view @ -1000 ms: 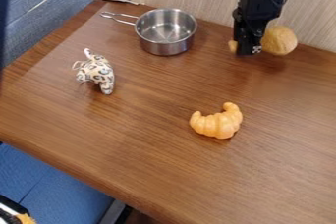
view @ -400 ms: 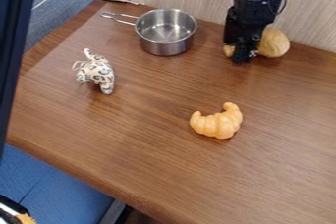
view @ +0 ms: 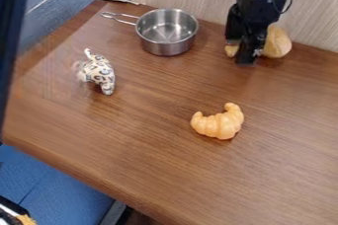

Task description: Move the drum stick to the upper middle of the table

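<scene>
The drum stick (view: pixel 277 42) is partly hidden by the gripper (view: pixel 245 60), whose opening cannot be determined; a pot (view: pixel 167 48) is noted nearby.

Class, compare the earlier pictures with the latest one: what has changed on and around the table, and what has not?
Since the first picture, the gripper has come slightly lower in the view, and the drumstick has shifted slightly left and down. Whether it is held cannot be told. The dark shape at the left edge reaches further in. The croissant, metal pan and spotted toy stayed put.
</scene>
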